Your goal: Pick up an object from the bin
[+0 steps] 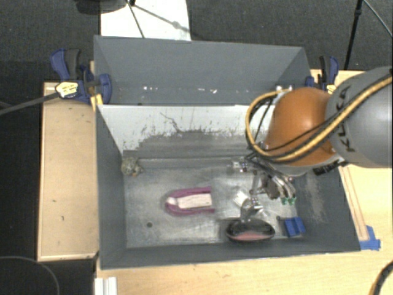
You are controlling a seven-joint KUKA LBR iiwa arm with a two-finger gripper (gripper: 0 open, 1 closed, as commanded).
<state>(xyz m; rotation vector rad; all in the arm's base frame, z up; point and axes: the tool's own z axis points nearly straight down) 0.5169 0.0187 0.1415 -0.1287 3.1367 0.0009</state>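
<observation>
My gripper hangs under the orange wrist cover in the front right part of the bin. Right below it, near the front wall, lies a dark oval thing with a pinkish middle; the gripper's tip is just above its top edge, and whether they touch I cannot tell. A small blue block lies a little to the right of the oval thing. A purple and pink oblong thing rests on the floor to the gripper's left, well apart from it.
A small greyish lump sits in the bin's back left corner. The arm and its orange cover with looped cables hang over the bin's right side, hiding part of the floor there.
</observation>
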